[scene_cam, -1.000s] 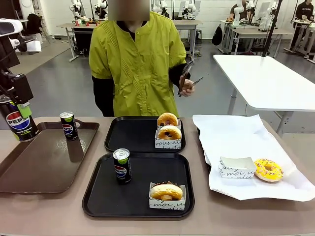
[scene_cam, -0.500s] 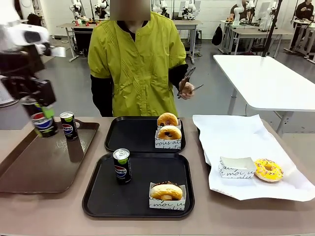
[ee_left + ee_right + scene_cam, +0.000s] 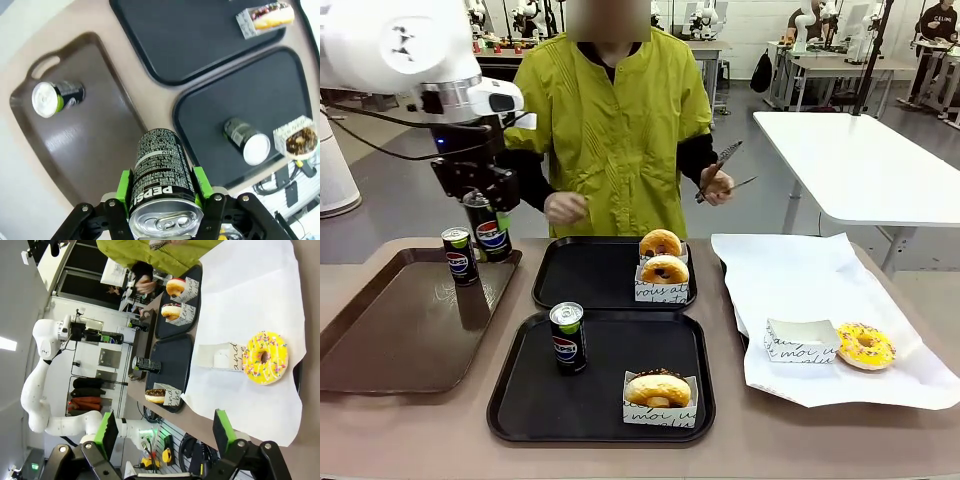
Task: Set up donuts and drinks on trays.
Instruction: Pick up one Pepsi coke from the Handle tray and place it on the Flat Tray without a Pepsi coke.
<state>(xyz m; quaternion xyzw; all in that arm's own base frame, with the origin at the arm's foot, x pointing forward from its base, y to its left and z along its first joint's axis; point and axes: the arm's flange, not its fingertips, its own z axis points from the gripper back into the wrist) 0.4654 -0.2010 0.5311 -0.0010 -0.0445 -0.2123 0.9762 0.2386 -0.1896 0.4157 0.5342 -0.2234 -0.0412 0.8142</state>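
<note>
Firmly pinching a slim black Pepsi can (image 3: 161, 170) between the left fingers (image 3: 123, 186), part-way closed, green pads flat against 2 opposite sides, silver top and pull tab toward the camera. "PEPSI" in white on the glossy wall, with a block of fine print beyond, too small to read. Seen from the front, holding the Pepsi can (image 3: 492, 232) upright in the air above the far edge of the glossy brown tray (image 3: 400, 340), at 10 o'clock from the near black tray (image 3: 620, 355). Just at 8 o'clock of it, a 2nd can (image 3: 458, 256) standing on the brown tray. On the matte near black tray, a 3rd can (image 3: 567, 338) at 9 o'clock and a chocolate donut (image 3: 658, 388) in a white paper holder at 5 o'clock. On the far black tray (image 3: 585, 275), 2 donuts (image 3: 665, 269) at 3 o'clock, "vous" legible in black script below. With the right fingers (image 3: 223, 429) spread wide, gripping nothing, off to the side of the creased white paper sheet (image 3: 250, 285) with a yellow ring donut (image 3: 264, 357), rainbow-sprinkled.
</note>
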